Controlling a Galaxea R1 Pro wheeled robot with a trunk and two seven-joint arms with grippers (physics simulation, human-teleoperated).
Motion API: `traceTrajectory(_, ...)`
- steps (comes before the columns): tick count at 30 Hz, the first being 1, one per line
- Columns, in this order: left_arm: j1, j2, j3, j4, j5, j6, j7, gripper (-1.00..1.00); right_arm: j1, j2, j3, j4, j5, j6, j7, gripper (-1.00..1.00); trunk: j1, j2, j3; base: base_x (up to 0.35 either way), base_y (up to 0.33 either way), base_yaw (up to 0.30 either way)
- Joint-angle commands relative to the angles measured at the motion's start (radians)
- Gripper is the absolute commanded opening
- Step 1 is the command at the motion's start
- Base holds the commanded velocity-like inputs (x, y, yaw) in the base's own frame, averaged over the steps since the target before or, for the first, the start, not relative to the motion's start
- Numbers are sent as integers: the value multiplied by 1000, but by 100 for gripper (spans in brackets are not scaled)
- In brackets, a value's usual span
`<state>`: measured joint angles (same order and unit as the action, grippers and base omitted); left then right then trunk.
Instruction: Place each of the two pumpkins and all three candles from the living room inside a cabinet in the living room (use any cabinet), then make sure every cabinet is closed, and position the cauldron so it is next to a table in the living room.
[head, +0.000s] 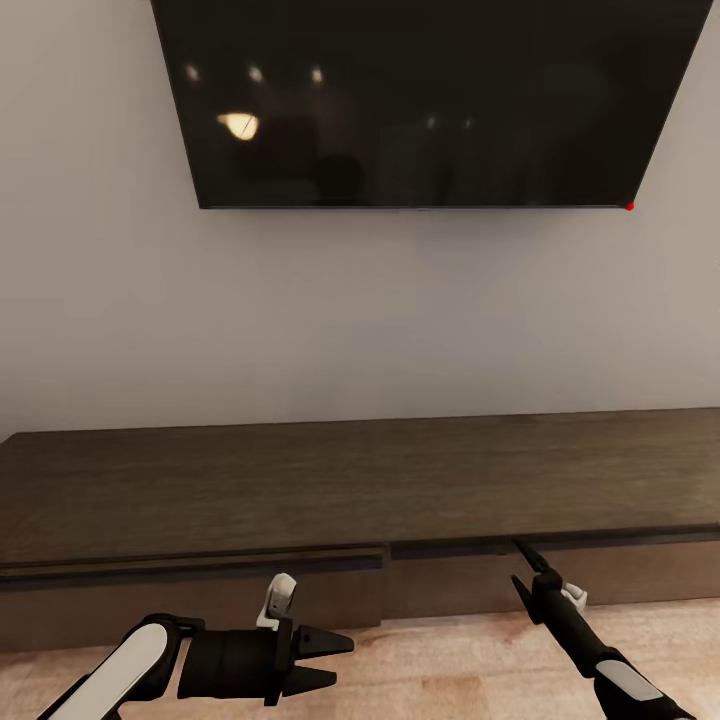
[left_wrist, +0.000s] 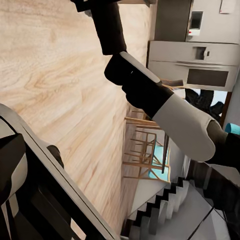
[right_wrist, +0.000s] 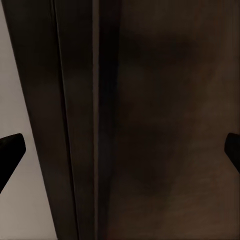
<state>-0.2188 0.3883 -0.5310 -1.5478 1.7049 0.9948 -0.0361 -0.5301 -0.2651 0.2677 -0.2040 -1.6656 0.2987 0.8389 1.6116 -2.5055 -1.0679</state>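
Cabinet (head: 300, 490): long, low, dark-brown unit against the far wall, flat top bare, spanning the head view from left to right. Two plain front panels meet just right of centre; a dark gap runs under the top edge above both. Whether either panel is fully seated cannot be told.

Right gripper (head: 520, 562): fingers spread, tips up at the gap above the right-hand panel, close against the cabinet front; whether they touch it cannot be told. In the right wrist view the fingertips (right_wrist: 11, 150) stand wide apart across the panel edge.

Left gripper (head: 335, 660): fingers spread, empty, low over the wooden floor (head: 450, 670), near the left-hand panel, pointing right.

Television (head: 420, 100): dark screen on the wall above.

Risks, as judged: the right fingertips may slip off the handleless edge and fail to pull the panel; driving forward may jam them against the front; the left arm sits in the likely path of an opening panel.
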Motion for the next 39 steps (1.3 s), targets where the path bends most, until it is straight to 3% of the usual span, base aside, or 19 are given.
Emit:
traceTrajectory(1,-1,1,-1,0,-2,1,-4,100,-1,0,5,1,-11,8,2,100,0,0,-1,0,0,0)
traceTrajectory(17,3,7,-1,2,-4,-1,-4,100,-1,0,7,3,-9,-7,0,100,0,0,-1,25,3,0)
traceTrajectory(25,4,-4,-1,2,-4,-1,-4,100,-4,-2,7,6,-8,-14,-9,100,0,0,-1,0,0,0)
traceTrajectory(39,6,1,-3,2,-17,-4,-4,100,-4,0,0,6,-18,-19,-81,100,0,0,-1,0,0,0)
